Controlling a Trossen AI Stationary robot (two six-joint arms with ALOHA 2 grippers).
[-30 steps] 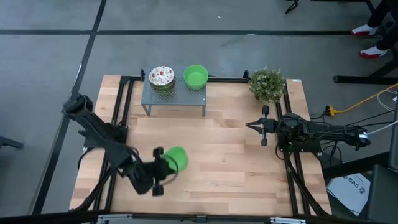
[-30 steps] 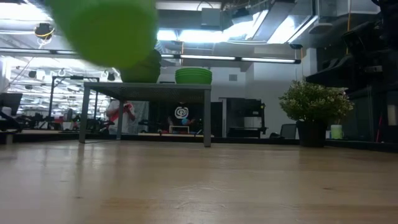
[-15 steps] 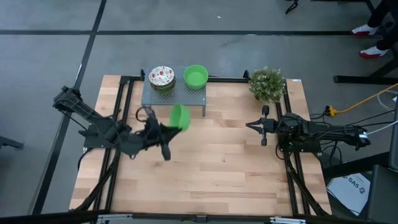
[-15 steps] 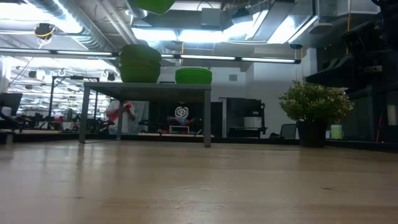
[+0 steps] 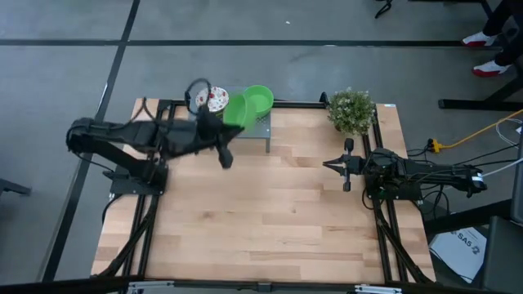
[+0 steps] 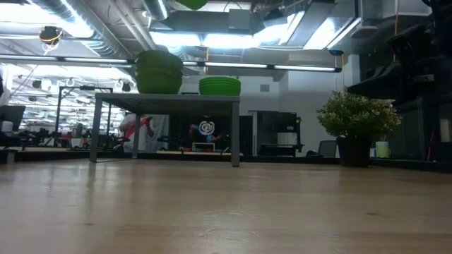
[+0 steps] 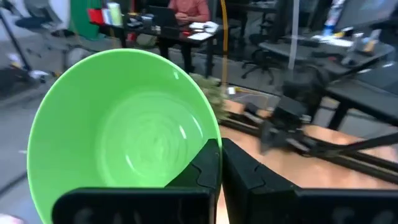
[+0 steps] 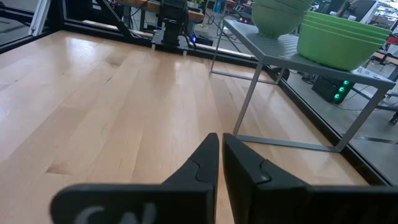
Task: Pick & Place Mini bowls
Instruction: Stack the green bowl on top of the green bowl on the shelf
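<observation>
My left gripper point(image 5: 226, 122) is shut on a plain green mini bowl point(image 7: 124, 130) and holds it in the air over the front edge of the small grey shelf point(image 5: 245, 131); the low view shows only the bowl's underside point(image 6: 191, 3). On the shelf stand a stack topped by a speckled white bowl point(image 5: 215, 100) and a stack of green bowls point(image 5: 261, 100). My right gripper point(image 5: 346, 167) rests shut at the table's right, touching nothing. My left gripper pinches the green bowl's rim point(image 7: 213, 138) between its two fingers, one finger point(image 7: 202, 168) inside the bowl and the other outside. It reaches nearly level from the table's left. The bowl is lifted clear and tipped on its side, hollow facing the wrist.
A bushy potted plant point(image 5: 351, 110) stands at the far right corner. Black frame rails point(image 5: 159, 163) run along the table's left and right sides. The wooden top point(image 5: 278, 212) in front of the shelf is bare.
My left gripper has risen from near the table's front edge and swung toward the far edge, up to the shelf. It carried the green bowl, which stayed gripped. My right arm has kept still.
</observation>
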